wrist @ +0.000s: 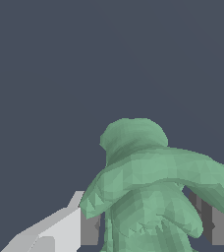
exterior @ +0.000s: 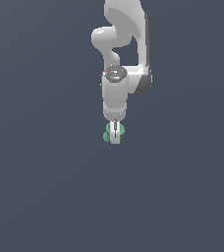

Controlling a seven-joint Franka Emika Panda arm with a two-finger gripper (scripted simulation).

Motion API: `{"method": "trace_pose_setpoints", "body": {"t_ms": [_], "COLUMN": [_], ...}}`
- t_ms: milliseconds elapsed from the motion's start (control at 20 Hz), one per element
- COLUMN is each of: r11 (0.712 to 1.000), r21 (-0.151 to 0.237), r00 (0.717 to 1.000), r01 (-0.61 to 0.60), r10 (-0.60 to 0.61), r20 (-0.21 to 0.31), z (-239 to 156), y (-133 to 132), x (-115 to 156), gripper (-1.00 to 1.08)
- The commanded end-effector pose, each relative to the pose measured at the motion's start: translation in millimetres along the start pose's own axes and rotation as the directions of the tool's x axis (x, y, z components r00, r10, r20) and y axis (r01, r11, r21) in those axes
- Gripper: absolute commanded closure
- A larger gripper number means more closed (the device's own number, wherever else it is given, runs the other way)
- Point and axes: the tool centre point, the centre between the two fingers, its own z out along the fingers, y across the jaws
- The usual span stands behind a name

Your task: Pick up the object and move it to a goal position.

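Object (wrist: 153, 192) is sitting between the fingers (wrist: 60, 231), which are still open around it. In the wrist view its green body is sitting between the two dark pads, with a gap showing at each flank. Its long axis is running along the fingers, away from the camera, with a rounded lobe pointing outward past the fingertips. A broad curled ridge is spreading crosswise below that lobe, overhanging both pads, and smaller folded lobes are hanging beneath it.

In the exterior view the arm (exterior: 121, 59) is reaching down from the frame's upper edge, and the gripper (exterior: 115, 138) is pointing toward the lower edge. Only slivers of the object (exterior: 106, 134) are showing there, as green bumps poking out on either side of the white fingers; its middle is hiding behind them.

Much is hard to make out. The near end of the object is being cut off by the wrist picture's edge, as are the fingers themselves. The arm's upper part is running out of the exterior view. The tabletop (exterior: 45, 187) is showing as flat, featureless dark blue-grey, so whether the object is touching it cannot be told. No writing or labels are readable anywhere.
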Motion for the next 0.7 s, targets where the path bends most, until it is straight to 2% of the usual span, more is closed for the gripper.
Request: {"method": "trace_pose_setpoints", "body": {"t_ms": [0, 300, 650], "r11": [1.000, 1.000, 1.000], "r21": [0.000, 0.000, 0.000], "r00": [1.000, 1.000, 1.000], "r01": [-0.001, -0.001, -0.001], "r10": [0.001, 0.001, 0.001], "r20": [0.000, -0.001, -0.002], "z": [-9.9, -25.8, -32.3], "y": [8.7, 21.0, 25.4], "x": [-18.6, -49.1, -61.3], "gripper": [1.08, 1.08, 1.08]}}
